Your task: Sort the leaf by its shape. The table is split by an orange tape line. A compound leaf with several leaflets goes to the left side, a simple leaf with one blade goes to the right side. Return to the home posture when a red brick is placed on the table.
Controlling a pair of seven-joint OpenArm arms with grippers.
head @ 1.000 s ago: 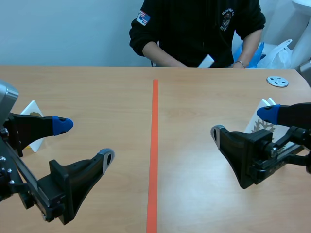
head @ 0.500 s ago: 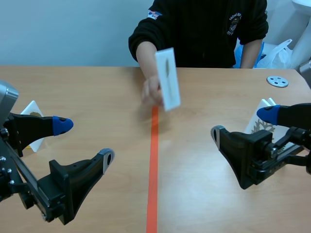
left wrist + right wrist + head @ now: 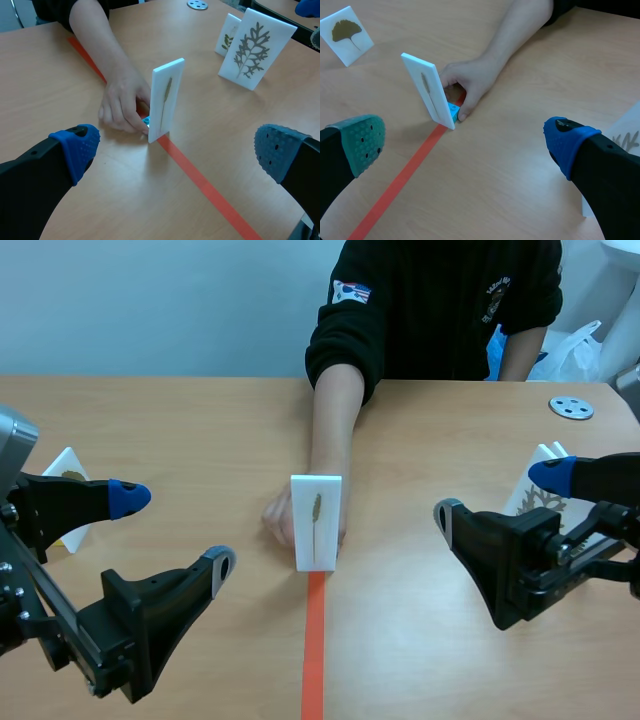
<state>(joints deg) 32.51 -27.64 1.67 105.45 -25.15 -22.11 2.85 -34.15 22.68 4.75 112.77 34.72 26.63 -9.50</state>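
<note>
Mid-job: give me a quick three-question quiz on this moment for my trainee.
1. True or false: the narrow-leaf card lies flat on the table.
2. Where is that card? A) on the orange tape line B) well left of it C) well right of it
3. Fill in: the left gripper and the right gripper are both ____.
Key: 1 false, it stands upright; 2 A; 3 open.
</note>
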